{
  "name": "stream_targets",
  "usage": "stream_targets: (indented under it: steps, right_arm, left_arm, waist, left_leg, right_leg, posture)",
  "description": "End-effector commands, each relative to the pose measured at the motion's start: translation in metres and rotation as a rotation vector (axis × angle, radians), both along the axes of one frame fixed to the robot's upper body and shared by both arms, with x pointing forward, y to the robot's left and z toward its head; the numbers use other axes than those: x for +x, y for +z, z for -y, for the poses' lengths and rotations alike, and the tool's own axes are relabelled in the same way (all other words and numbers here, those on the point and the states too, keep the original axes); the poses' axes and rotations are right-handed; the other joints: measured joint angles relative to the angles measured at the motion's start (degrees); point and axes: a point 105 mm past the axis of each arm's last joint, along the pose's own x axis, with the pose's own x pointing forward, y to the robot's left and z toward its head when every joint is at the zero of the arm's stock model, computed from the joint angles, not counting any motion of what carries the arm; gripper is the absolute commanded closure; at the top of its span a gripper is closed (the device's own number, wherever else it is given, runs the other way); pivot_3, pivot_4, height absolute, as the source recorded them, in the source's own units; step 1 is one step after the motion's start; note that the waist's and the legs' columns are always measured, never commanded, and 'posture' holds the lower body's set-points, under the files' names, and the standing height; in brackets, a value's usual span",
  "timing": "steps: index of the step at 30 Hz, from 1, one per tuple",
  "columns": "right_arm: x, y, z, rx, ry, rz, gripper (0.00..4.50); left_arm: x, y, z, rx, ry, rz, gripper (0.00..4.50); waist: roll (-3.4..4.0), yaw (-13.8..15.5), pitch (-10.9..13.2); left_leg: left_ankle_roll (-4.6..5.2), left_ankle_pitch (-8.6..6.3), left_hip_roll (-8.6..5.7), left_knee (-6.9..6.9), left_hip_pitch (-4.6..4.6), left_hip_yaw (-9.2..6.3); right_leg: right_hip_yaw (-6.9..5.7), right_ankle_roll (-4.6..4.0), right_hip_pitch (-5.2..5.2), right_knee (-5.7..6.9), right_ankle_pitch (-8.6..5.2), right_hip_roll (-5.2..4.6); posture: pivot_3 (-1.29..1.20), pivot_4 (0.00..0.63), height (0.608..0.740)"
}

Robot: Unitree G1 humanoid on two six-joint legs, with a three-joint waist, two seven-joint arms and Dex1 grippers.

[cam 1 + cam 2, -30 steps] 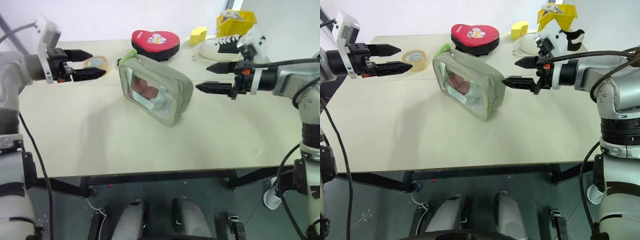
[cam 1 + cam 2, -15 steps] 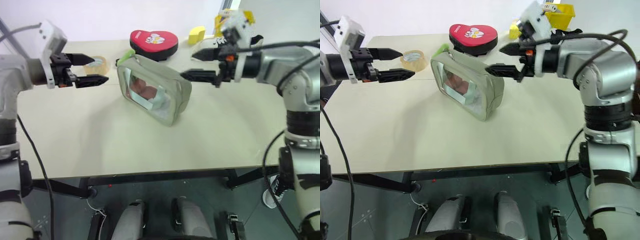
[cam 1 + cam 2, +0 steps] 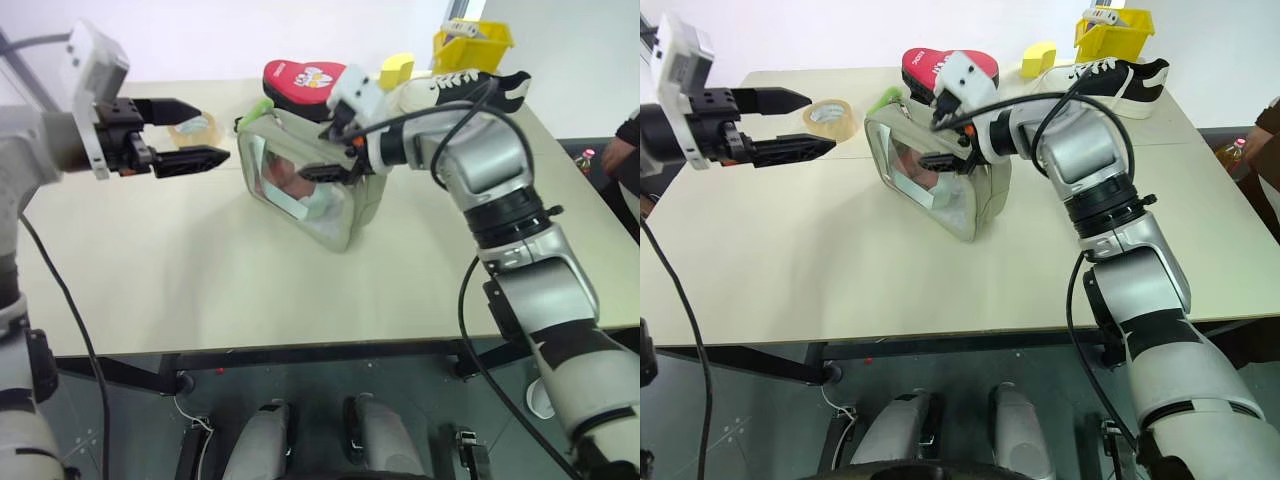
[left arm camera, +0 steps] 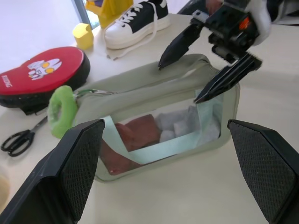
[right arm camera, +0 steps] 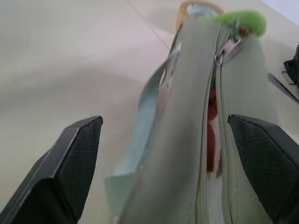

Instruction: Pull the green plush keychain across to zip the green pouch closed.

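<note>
Right gripper (image 3: pixel 322 152) open, jaws straddling the near end of the boxy sage-green fabric pouch (image 3: pixel 345 205) with clear window, mid-worktop (image 3: pixel 200 280). Left gripper (image 3: pixel 190 132) open too, hovering just beside the pouch's far end. Fuzzy lime-green plush keychain (image 4: pixel 62 110) hangs at that far end on the zipper pull; zipper gapes along the top. To do it well: right clamps the fabric end firmly, left pinches the plush and draws straight along the zipper line, not upward.

red heart-shaped case (image 3: pixel 303 78) | yellow block (image 3: pixel 397 70) | black-and-white sneaker (image 3: pixel 1110 80) | yellow bin (image 3: pixel 1114 27) | tape roll (image 3: pixel 829 118) | black scissors (image 4: pixel 17 139)
</note>
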Motion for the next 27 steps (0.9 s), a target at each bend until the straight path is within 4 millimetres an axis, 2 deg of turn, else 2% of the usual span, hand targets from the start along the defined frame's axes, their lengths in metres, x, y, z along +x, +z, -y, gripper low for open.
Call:
stream_targets:
  steps: [1, 4, 7, 10, 12, 15, 20, 23, 25, 27]
  right_arm:
    - [0.000, -0.004, -0.005, -0.104, 0.088, 0.077, 0.27]
    - [0.002, -0.011, -0.001, -0.161, 0.128, 0.097, 1.40]
    - [0.004, -0.010, 0.002, -0.171, 0.148, 0.117, 3.07]
    - [0.002, 0.003, 0.007, -0.196, 0.216, 0.209, 4.47]
    - [-0.004, 0.015, 0.013, -0.227, 0.291, 0.293, 4.47]
    - [-0.012, 0.024, 0.030, -0.415, 0.444, 0.550, 4.47]
    - [-0.012, 0.026, 0.053, -0.498, 0.515, 0.587, 4.47]
    - [-0.008, 0.016, 0.062, -0.547, 0.520, 0.621, 4.47]
    - [-0.005, 0.000, 0.069, -0.631, 0.540, 0.653, 4.47]
    - [-0.005, -0.010, 0.073, -0.641, 0.548, 0.639, 4.47]
  left_arm:
    - [-0.010, 0.010, 0.003, -0.014, 0.000, 0.060, 0.00]
    - [-0.011, 0.009, 0.003, -0.027, 0.011, 0.062, 0.00]
    - [-0.010, 0.009, 0.002, -0.039, 0.027, 0.067, 0.00]
    - [-0.007, 0.005, -0.003, -0.045, 0.056, 0.063, 0.00]
    - [-0.006, 0.003, -0.006, -0.046, 0.068, 0.059, 0.00]
    - [-0.002, 0.002, -0.010, -0.055, 0.089, 0.058, 0.00]
    - [-0.001, -0.002, -0.002, -0.055, 0.061, 0.051, 0.00]
    - [0.000, -0.003, 0.001, -0.061, 0.053, 0.052, 0.00]
    - [0.001, -0.004, 0.002, -0.067, 0.051, 0.048, 0.00]
    - [0.000, -0.007, 0.005, -0.065, 0.042, 0.043, 0.00]
  waist:
    - [0.00, -0.1, 0.0]
    - [0.00, -0.1, 0.0]
    - [0.00, -0.1, 0.0]
    - [0.00, -0.1, 0.0]
    - [0.01, -0.1, 0.0]
    - [0.00, 0.2, 0.0]
    - [0.00, -0.1, 0.0]
    - [0.00, -0.3, 0.0]
    - [0.00, -0.3, 0.0]
    - [0.01, -0.2, 0.0]
  left_leg:
    - [0.00, 0.00, 0.00, 0.00, 0.00, 0.00]
    - [-0.02, 0.01, 0.00, 0.00, 0.01, 0.00]
    - [-0.05, 0.03, 0.00, 0.00, 0.04, -0.01]
    - [-0.07, 0.04, 0.00, 0.00, 0.06, -0.02]
    - [-0.10, 0.05, 0.00, 0.00, 0.05, -0.01]
    - [-0.18, 0.10, 0.00, -0.02, 0.02, -0.02]
    - [-0.30, 0.16, -0.01, -0.03, 0.02, 0.00]
    - [-0.32, 0.17, 0.01, -0.05, 0.05, 0.00]
    - [-0.33, 0.18, 0.01, -0.05, 0.04, 0.00]
    - [-0.37, 0.20, 0.01, -0.05, 0.04, 0.00]
  right_leg:
    - [0.00, 0.00, -0.01, 0.01, 0.00, 0.00]
    - [0.00, 0.00, -0.01, 0.02, 0.00, 0.01]
    - [0.00, 0.00, 0.00, 0.05, 0.00, 0.02]
    - [0.00, -0.01, 0.01, 0.06, 0.00, 0.02]
    - [0.00, -0.01, 0.01, 0.05, 0.00, 0.01]
    - [-0.01, 0.00, 0.00, 0.00, 0.00, 0.02]
    - [-0.01, 0.00, 0.03, -0.05, 0.00, 0.02]
    - [0.00, -0.01, 0.02, -0.02, 0.00, 0.03]
    - [0.00, -0.01, 0.01, -0.02, 0.00, 0.03]
    - [0.01, -0.01, 0.01, -0.02, 0.00, 0.02]
  posture:
    - [0.00, 0.150, 0.740]
    - [0.00, 0.150, 0.740]
    - [0.00, 0.150, 0.740]
    - [0.00, 0.150, 0.740]
    - [0.00, 0.150, 0.740]
    - [0.00, 0.150, 0.740]
    - [0.00, 0.150, 0.740]
    - [0.00, 0.150, 0.740]
    - [0.00, 0.150, 0.740]
    - [0.00, 0.150, 0.740]
